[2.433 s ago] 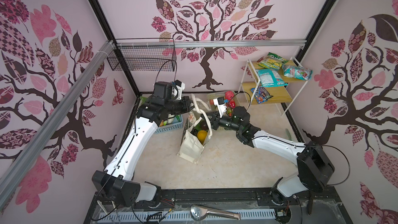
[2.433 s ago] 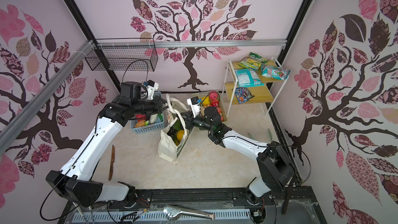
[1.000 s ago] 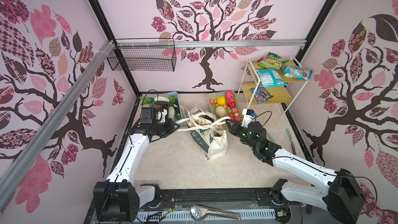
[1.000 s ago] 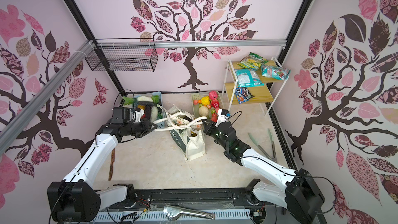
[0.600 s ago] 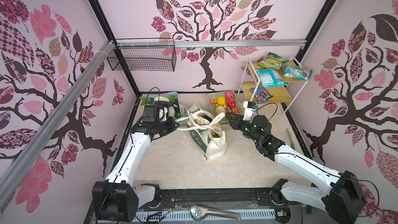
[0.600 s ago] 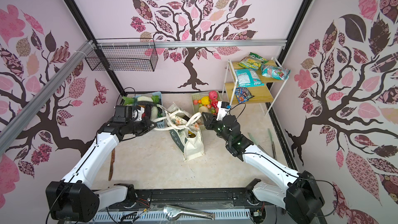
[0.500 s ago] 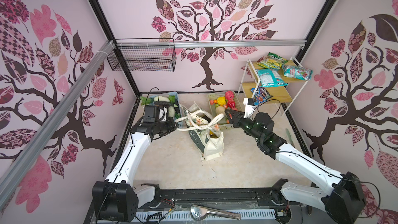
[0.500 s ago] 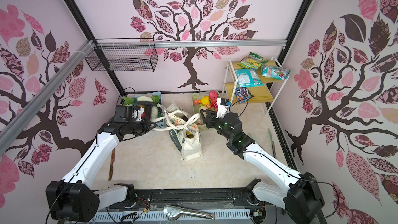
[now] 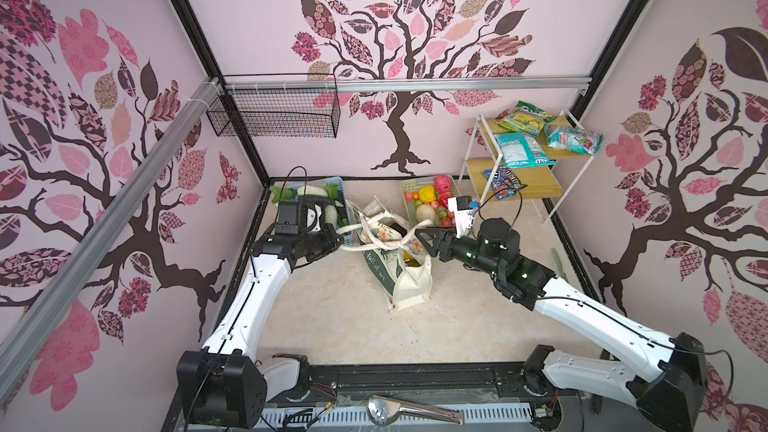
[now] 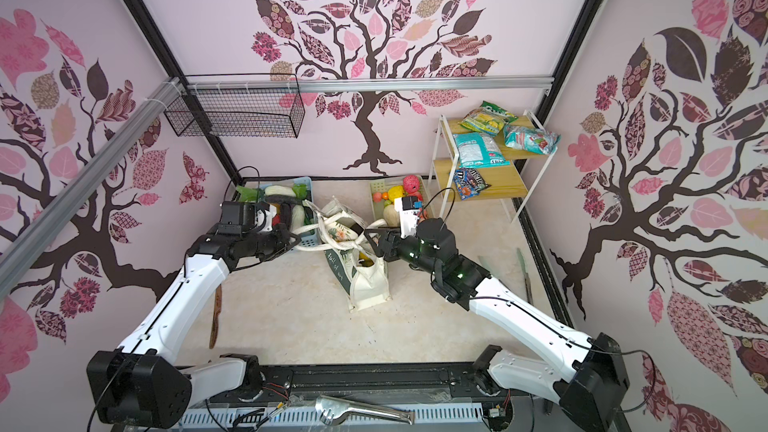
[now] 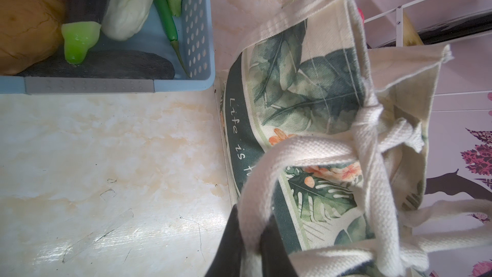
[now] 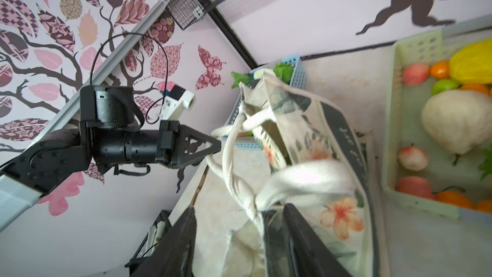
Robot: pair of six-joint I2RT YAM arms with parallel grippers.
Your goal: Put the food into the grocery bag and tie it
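Observation:
The cream grocery bag [image 9: 409, 284] [image 10: 368, 284] stands on the floor between both arms, its long straps crossed into a knot [image 9: 400, 243] above its mouth. A bit of yellow food [image 9: 410, 258] shows inside. My left gripper [image 9: 338, 243] [image 10: 297, 238] [image 11: 251, 238] is shut on a strap loop [image 11: 266, 177], pulling it left. My right gripper [image 9: 422, 238] [image 10: 370, 241] [image 12: 239, 235] is open beside the knot, and the twisted strap [image 12: 247, 195] runs loose just ahead of its spread fingers. More food fills the beige basket [image 9: 405, 193] and the blue basket [image 9: 338, 187].
A two-tier shelf [image 9: 536, 191] with snack packets stands at the back right. A black wire basket [image 9: 274, 118] hangs on the back wall. Metal tongs [image 9: 415, 409] lie on the front rail. A brown utensil [image 10: 214, 317] lies on the floor by the left arm.
My right gripper has opened and let go of the strap. The left gripper keeps its hold. Earlier, both arms carried the bag rightwards and drew the straps apart.

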